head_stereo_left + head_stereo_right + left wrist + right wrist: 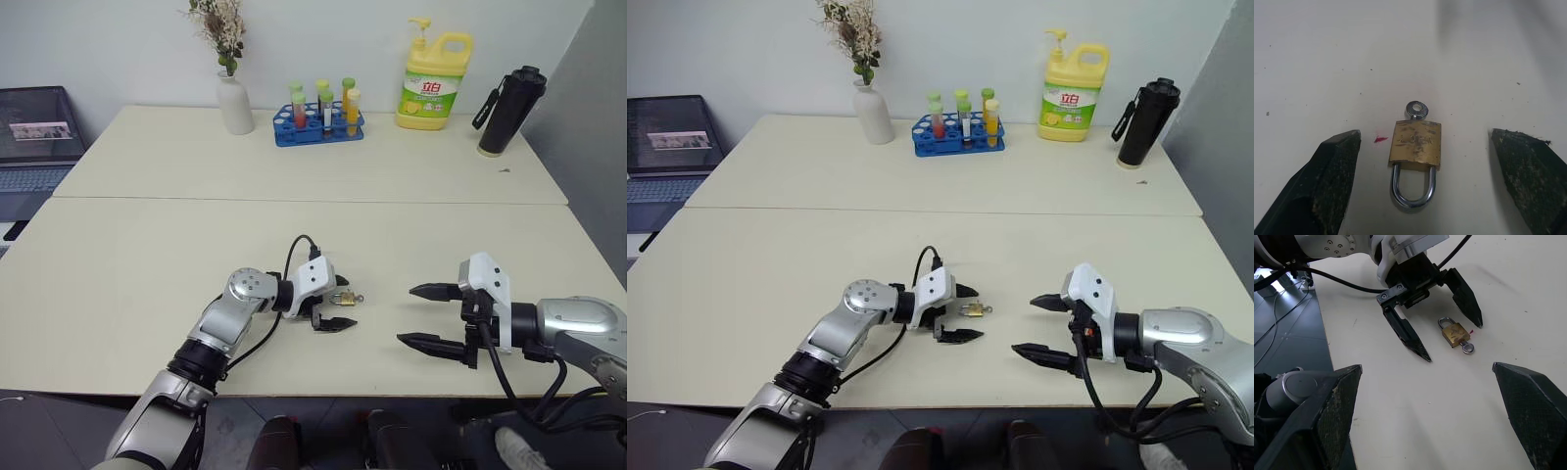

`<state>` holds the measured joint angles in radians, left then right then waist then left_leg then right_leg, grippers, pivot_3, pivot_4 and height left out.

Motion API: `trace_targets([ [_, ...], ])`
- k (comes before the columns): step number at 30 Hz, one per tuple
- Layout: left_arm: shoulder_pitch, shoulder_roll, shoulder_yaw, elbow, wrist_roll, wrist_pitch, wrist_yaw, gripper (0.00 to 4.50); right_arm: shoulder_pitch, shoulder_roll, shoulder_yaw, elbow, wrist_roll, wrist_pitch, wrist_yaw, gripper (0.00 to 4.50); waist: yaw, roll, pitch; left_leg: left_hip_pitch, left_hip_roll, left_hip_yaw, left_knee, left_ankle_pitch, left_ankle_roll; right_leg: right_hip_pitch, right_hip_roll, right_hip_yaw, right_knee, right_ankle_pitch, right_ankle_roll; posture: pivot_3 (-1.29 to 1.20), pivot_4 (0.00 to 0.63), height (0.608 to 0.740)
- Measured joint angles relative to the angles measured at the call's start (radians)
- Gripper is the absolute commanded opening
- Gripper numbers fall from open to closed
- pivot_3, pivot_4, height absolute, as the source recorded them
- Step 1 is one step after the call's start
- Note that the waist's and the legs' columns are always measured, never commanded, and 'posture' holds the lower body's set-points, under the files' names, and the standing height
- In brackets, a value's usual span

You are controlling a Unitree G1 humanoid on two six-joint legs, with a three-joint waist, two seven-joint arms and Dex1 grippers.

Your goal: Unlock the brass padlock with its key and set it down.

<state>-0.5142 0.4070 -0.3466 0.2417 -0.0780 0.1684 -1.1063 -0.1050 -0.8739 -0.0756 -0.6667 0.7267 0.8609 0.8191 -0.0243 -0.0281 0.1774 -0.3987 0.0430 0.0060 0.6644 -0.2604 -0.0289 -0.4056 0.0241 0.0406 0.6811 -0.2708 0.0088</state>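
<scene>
Left tool (334, 307) lying low, fingers apart either side of the padlock (1416, 147) on the counter (147, 255) — key (1417, 109) inserted; right tool (431, 315) hovering apart, also spread.

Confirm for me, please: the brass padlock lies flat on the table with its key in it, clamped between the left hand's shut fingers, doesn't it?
Not clamped. The left wrist view shows the left hand open, its fingers standing clear on either side of the brass padlock, which lies flat on the table with its key in it.

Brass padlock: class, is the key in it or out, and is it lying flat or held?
Key in: the key bow sticks out of the brass padlock. It lies flat on the table, between the left tool fingers, untouched.
</scene>
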Motion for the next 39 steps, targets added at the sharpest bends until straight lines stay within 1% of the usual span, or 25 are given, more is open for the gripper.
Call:
trace_targets([
  [9, -0.035, -0.003, -0.004, 0.032, 0.008, 0.018, -0.025, 4.47, 0.006, 0.000, 0.000, -0.006, 0.002, 0.004, -0.014, 4.50, 0.000, 0.000, 0.000, 0.000, -0.001, 0.000, 0.000, 0.000, 0.000, 0.000, 0.000, 0.000, 0.000, 0.000, 0.000, 0.00, 0.150, 0.740],
  [12, -0.057, -0.010, -0.009, 0.046, 0.014, 0.037, -0.022, 3.88, 0.005, 0.000, 0.000, -0.006, 0.002, 0.010, -0.014, 4.50, 0.000, 0.000, 0.000, 0.000, -0.002, 0.000, 0.000, 0.000, 0.000, 0.000, 0.000, 0.000, 0.000, 0.000, 0.000, 0.00, 0.150, 0.740],
  [21, -0.080, -0.001, -0.004, 0.063, 0.027, 0.064, -0.018, 0.99, 0.005, 0.000, 0.000, -0.006, 0.003, 0.021, -0.015, 4.50, -0.002, 0.000, 0.000, 0.000, -0.002, 0.000, 0.000, 0.000, 0.000, 0.000, 0.000, 0.000, 0.000, 0.000, 0.000, 0.00, 0.150, 0.740],
  [30, -0.055, 0.020, -0.004, 0.029, 0.027, 0.054, -0.023, 0.98, 0.005, 0.000, 0.000, -0.006, 0.002, 0.014, -0.014, 4.50, -0.004, 0.000, 0.000, 0.001, 0.000, 0.000, 0.000, 0.000, 0.000, 0.000, 0.001, 0.000, 0.000, 0.000, 0.000, 0.00, 0.150, 0.740],
  [33, -0.036, 0.033, 0.002, 0.016, 0.024, 0.021, -0.024, 0.98, 0.005, 0.001, 0.000, -0.006, -0.005, -0.010, -0.013, 4.50, -0.005, 0.000, 0.000, 0.001, 0.000, 0.000, 0.000, 0.000, 0.000, 0.000, 0.001, 0.000, 0.000, 0.000, 0.000, 0.00, 0.150, 0.740],
  [36, 0.011, 0.074, 0.005, -0.030, 0.014, -0.046, -0.045, 0.98, 0.007, 0.004, 0.001, -0.004, -0.031, -0.044, -0.013, 4.50, -0.006, 0.000, 0.000, 0.001, 0.002, 0.000, -0.001, 0.000, 0.000, 0.000, 0.001, 0.000, 0.000, 0.000, 0.000, 0.00, 0.150, 0.740],
  [39, 0.027, 0.095, 0.013, -0.052, 0.009, -0.093, -0.059, 0.98, 0.008, 0.010, 0.002, -0.003, -0.038, -0.056, -0.013, 4.50, -0.004, 0.000, 0.000, 0.000, 0.002, 0.000, 0.000, 0.000, 0.000, 0.000, 0.001, 0.000, 0.000, 0.000, 0.000, 0.00, 0.150, 0.740],
])
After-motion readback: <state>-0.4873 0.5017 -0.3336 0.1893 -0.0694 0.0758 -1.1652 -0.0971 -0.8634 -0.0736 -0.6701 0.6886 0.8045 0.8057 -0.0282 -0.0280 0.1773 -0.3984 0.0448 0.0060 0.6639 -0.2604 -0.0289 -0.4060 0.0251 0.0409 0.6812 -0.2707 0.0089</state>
